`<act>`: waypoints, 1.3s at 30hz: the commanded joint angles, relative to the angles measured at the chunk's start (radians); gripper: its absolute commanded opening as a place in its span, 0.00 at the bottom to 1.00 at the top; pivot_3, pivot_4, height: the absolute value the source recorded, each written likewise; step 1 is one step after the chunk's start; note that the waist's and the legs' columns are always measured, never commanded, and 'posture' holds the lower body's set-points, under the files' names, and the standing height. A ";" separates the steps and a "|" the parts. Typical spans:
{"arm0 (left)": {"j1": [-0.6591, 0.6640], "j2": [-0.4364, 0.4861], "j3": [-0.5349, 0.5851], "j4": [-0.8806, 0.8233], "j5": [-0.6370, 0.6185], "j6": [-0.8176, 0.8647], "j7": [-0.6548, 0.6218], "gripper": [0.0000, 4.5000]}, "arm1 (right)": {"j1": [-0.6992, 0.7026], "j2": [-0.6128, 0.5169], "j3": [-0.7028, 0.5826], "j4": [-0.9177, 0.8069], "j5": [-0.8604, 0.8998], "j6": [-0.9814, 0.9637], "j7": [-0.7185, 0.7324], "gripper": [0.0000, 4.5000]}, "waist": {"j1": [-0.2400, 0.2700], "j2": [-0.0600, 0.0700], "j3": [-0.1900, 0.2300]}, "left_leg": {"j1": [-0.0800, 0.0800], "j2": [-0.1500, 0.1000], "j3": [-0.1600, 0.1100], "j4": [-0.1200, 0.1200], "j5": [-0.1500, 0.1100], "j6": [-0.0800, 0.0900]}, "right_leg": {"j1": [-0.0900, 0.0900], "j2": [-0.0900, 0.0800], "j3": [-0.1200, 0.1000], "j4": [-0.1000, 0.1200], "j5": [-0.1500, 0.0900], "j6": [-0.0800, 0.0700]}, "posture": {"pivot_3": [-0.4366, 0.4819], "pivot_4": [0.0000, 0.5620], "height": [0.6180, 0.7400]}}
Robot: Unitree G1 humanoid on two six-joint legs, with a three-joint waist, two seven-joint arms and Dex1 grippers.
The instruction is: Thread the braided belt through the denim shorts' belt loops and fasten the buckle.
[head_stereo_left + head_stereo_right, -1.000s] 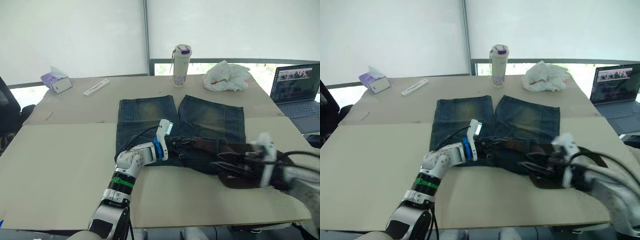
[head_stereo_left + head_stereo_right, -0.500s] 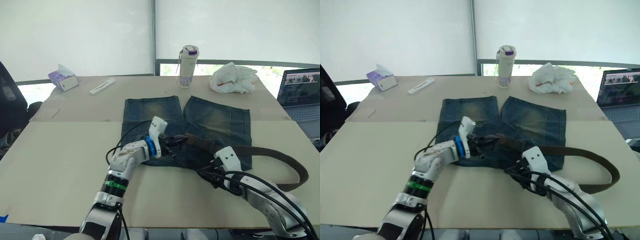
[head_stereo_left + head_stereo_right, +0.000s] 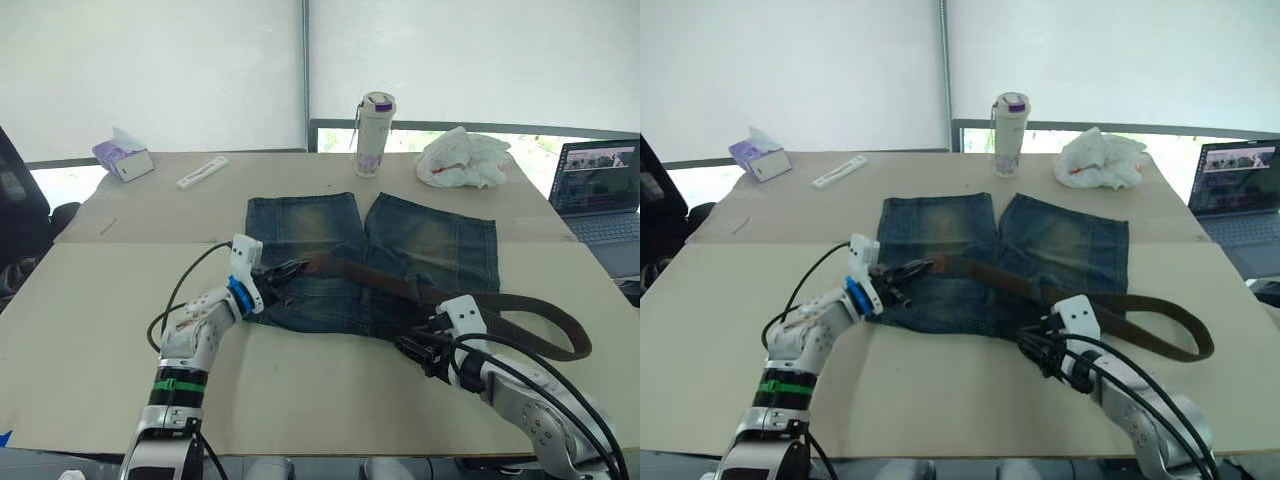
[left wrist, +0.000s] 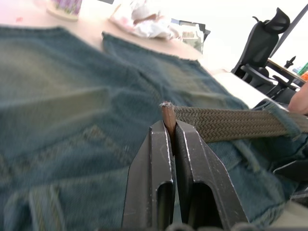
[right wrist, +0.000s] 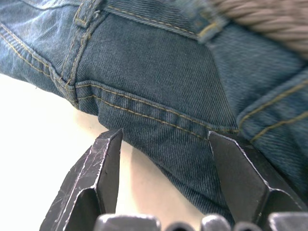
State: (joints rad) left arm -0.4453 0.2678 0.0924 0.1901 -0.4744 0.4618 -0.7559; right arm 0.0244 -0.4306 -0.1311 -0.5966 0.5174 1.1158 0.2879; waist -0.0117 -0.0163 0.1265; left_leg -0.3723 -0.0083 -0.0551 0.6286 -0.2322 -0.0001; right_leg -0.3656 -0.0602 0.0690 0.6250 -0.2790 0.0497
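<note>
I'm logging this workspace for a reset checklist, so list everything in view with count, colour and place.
denim shorts: one, blue with faded patches, table centre
braided belt: one, dark brown, lying across the waistband, looping off to the right
bottle: one, white with purple lid, far edge
crumpled bag: one, white, right of the bottle
tissue box: one, purple and white, far left
flat stick: one, white, beside the box
laptop: one, open, far right
left gripper: black, shut on the belt's tip
right gripper: black, open at the waistband edge
</note>
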 commanded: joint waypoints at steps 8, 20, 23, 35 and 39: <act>0.038 0.056 0.187 -0.114 -0.232 0.075 -0.045 0.00 | 0.003 0.176 -0.243 0.005 0.164 0.127 -0.069 0.69 | -0.003 0.000 0.000 | 0.000 0.003 0.001 -0.001 0.000 0.000 | -0.001 0.001 0.000 0.000 0.000 0.000 | 0.48 0.27 1.00; 0.067 0.093 0.175 -0.115 -0.271 0.124 -0.065 0.00 | 0.027 0.286 -0.399 -0.073 0.504 0.023 -0.036 0.69 | -0.011 0.005 0.002 | -0.002 0.005 0.002 -0.002 0.000 0.000 | -0.005 0.002 0.001 0.001 0.001 -0.002 | 0.48 0.27 1.00; 0.080 0.076 0.143 -0.151 -0.283 0.142 -0.077 0.00 | 0.047 0.168 -0.239 -0.124 0.353 -0.102 0.043 0.69 | -0.017 0.005 0.002 | -0.002 0.005 0.003 -0.002 0.000 0.000 | -0.005 0.003 0.001 0.000 -0.001 0.001 | 0.48 0.27 1.00; 0.093 0.057 0.128 -0.161 -0.287 0.140 -0.075 0.00 | 0.019 0.205 -0.204 0.077 0.171 -0.315 -0.124 0.69 | -0.017 0.004 0.002 | -0.002 0.005 0.003 -0.002 0.000 0.000 | -0.005 0.002 0.001 0.000 0.001 -0.001 | 0.48 0.27 1.00; 0.111 0.071 0.131 -0.157 -0.282 0.138 -0.086 0.00 | 0.023 0.241 -0.262 0.116 0.198 -0.318 -0.183 0.69 | -0.012 0.004 0.002 | -0.002 0.005 0.003 -0.003 0.000 0.000 | -0.005 0.003 0.002 0.000 0.001 -0.002 | 0.48 0.27 1.00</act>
State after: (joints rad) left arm -0.3319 0.3246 0.2115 0.0573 -0.7473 0.6133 -0.8275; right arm 0.0508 -0.1903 -0.3696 -0.4691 0.6936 0.8115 0.1227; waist -0.0236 -0.0122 0.1286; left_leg -0.3750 -0.0032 -0.0522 0.6256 -0.2322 -0.0001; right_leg -0.3711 -0.0575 0.0706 0.6251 -0.2780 0.0476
